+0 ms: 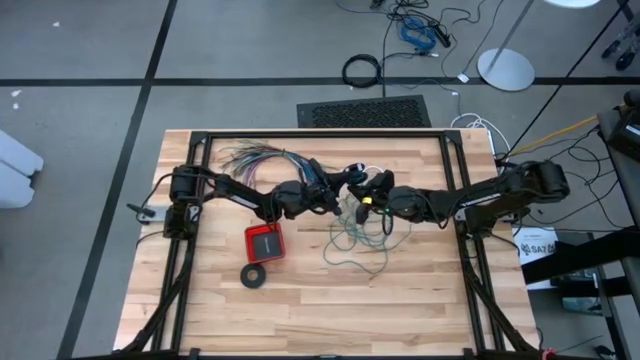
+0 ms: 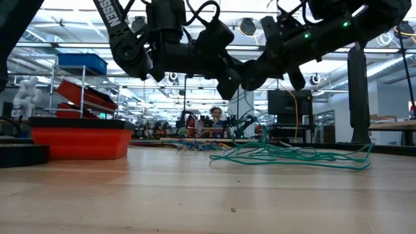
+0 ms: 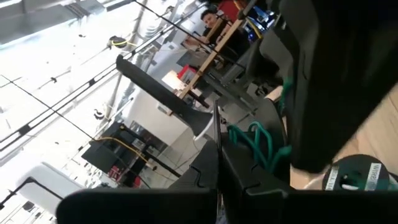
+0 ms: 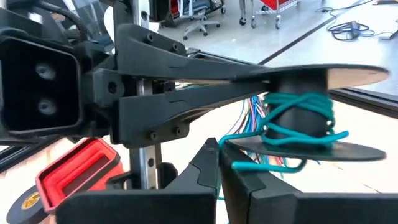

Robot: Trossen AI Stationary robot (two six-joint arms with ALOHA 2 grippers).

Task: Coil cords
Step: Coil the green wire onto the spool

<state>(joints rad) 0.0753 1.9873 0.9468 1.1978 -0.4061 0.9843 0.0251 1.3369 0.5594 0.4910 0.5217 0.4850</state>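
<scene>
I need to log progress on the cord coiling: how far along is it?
Done: a few turns of teal wire sit on a spool held by the left gripper. In hand: the right gripper, shut, meets it mid-table. Left: most teal wire lies loose on the table.

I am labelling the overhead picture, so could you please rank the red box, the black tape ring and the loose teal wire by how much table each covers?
1. teal wire, its loose tangle spreads widest
2. red box
3. black tape ring, smallest
</scene>
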